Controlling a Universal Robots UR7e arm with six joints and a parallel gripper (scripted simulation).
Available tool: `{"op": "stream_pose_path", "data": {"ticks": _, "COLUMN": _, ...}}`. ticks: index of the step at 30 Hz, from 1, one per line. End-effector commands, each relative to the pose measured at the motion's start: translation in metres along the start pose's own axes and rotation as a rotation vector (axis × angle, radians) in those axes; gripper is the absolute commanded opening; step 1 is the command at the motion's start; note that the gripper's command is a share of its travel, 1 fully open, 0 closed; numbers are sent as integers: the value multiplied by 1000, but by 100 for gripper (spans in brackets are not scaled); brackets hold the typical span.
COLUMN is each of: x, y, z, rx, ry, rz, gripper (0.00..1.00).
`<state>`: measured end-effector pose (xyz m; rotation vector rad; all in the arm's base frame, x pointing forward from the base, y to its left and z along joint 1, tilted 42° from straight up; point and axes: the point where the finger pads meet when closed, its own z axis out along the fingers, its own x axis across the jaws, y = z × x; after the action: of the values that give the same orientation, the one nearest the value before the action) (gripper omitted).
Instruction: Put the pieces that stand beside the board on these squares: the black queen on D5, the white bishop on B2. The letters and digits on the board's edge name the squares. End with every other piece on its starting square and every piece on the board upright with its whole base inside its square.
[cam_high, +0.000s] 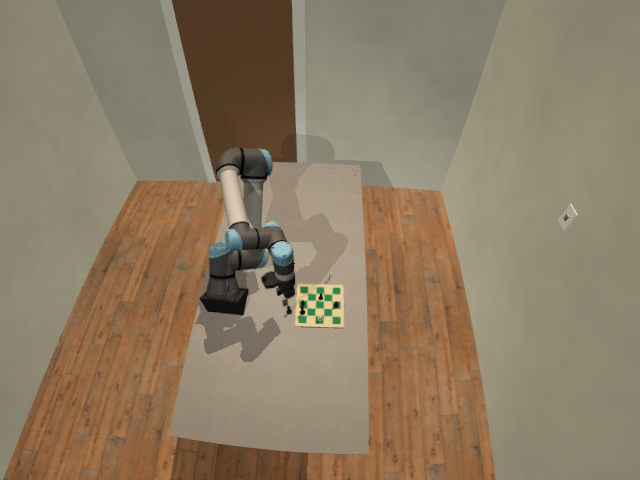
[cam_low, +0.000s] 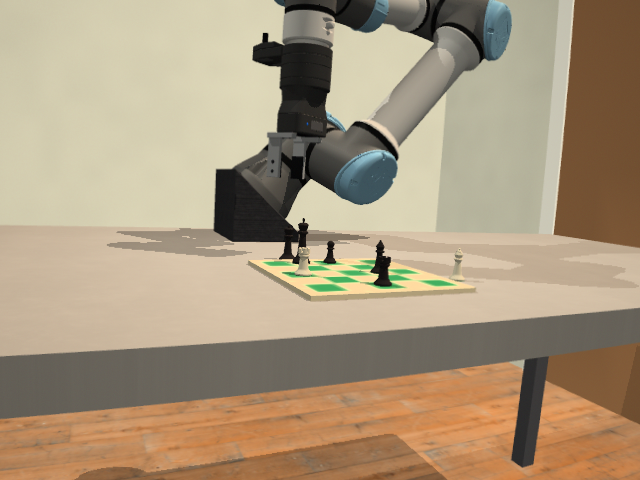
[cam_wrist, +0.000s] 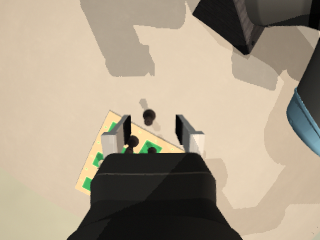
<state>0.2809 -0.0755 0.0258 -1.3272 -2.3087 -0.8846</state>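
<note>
Above the black queen, beside the board, the gripper is held wide open; beside another board edge, the white bishop is seen.

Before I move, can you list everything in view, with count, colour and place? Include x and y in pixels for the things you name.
Board (cam_high: 330, 324) (cam_low: 387, 295) (cam_wrist: 100, 142): one, green and cream, on table
King (cam_high: 302, 311) (cam_low: 303, 235) (cam_wrist: 133, 141), pawn (cam_high: 302, 303) (cam_low: 330, 253) (cam_wrist: 152, 150), bishop (cam_high: 320, 297) (cam_low: 379, 258), knight (cam_high: 336, 305) (cam_low: 383, 271): one each, black, on board
White rook (cam_high: 320, 319) (cam_low: 303, 262): one, on board
Queen (cam_high: 288, 310) (cam_low: 287, 245) (cam_wrist: 149, 117): one, black, beside board
White bishop (cam_high: 328, 279) (cam_low: 458, 266): one, beside board
Table (cam_high: 268, 392) (cam_low: 155, 310) (cam_wrist: 40, 100): one, greyish, on floor (cam_high: 82, 335) (cam_low: 310, 413)
Door (cam_high: 237, 77) (cam_low: 594, 129): one, brown, between pale walls (cam_high: 387, 77) (cam_low: 155, 103)
Wall plate (cam_high: 570, 211): one, whitish, on wall
Arm (cam_high: 235, 196) (cam_low: 423, 82) (cam_wrist: 307, 100): one, grey and blue, on black base (cam_high: 222, 304) (cam_low: 224, 206) (cam_wrist: 220, 20)
Fingers (cam_high: 284, 302) (cam_low: 273, 160): two, grey and black, open above table
</note>
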Motion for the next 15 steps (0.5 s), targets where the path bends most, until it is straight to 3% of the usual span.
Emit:
{"op": "stream_pose_path", "data": {"ticks": 1, "x": -2, "y": 1, "z": 2, "rx": -10, "ry": 3, "rz": -183, "gripper": 100}}
{"op": "stream_pose_path", "data": {"ticks": 12, "x": -6, "y": 8, "z": 5, "rx": -10, "ry": 1, "rz": -537, "gripper": 100}}
{"op": "stream_pose_path", "data": {"ticks": 15, "x": -6, "y": 8, "z": 6, "rx": -10, "ry": 1, "rz": -563, "gripper": 100}}
